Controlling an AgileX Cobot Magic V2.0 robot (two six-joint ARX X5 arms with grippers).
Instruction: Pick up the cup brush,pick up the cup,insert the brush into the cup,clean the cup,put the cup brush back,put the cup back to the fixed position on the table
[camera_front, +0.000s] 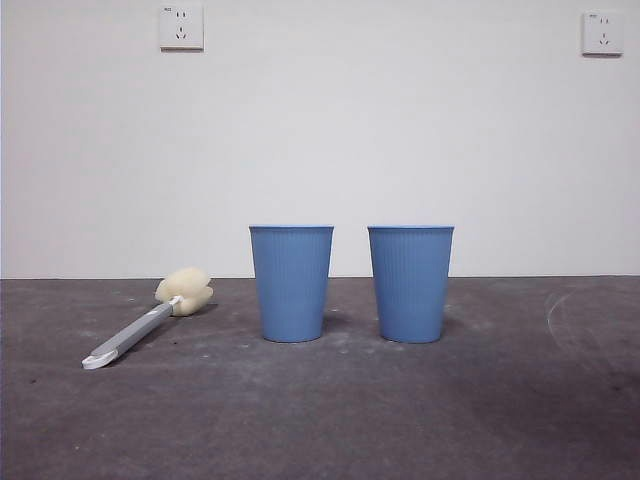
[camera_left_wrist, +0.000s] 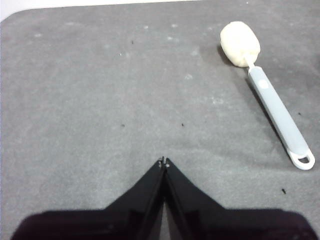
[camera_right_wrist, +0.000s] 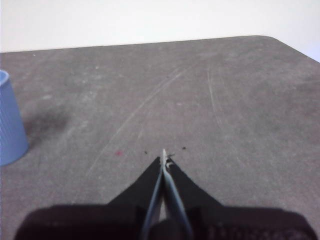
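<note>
Two blue ribbed cups stand upright side by side on the dark grey worktop (camera_front: 320, 420), close together but not touching: the left-hand cup (camera_front: 291, 283) near the middle of the front view and the right-hand cup (camera_front: 411, 284) just beside it. They look identical, and nothing shows which of them is the one to be cleaned. The cup brush (camera_front: 150, 318) lies flat on the worktop well to the left of both cups, apart from them, its cream-yellow sponge head pointing toward the back wall and its grey handle running forward and leftward to the white looped tip. No arm enters the front view. In the left wrist view the left gripper (camera_left_wrist: 163, 162) hangs above bare worktop with its two black jaws pressed together and nothing between them; the cup brush (camera_left_wrist: 272, 102) lies off to one side, clear of the jaws. In the right wrist view the right gripper (camera_right_wrist: 164, 159) is likewise clenched on nothing, over a scuffed stretch of worktop with pale curved scratches, and one blue cup (camera_right_wrist: 10, 120) shows only partly at the picture's edge, well away from the jaws. Two white wall sockets (camera_front: 181, 27) sit high on the pale wall behind.
</note>
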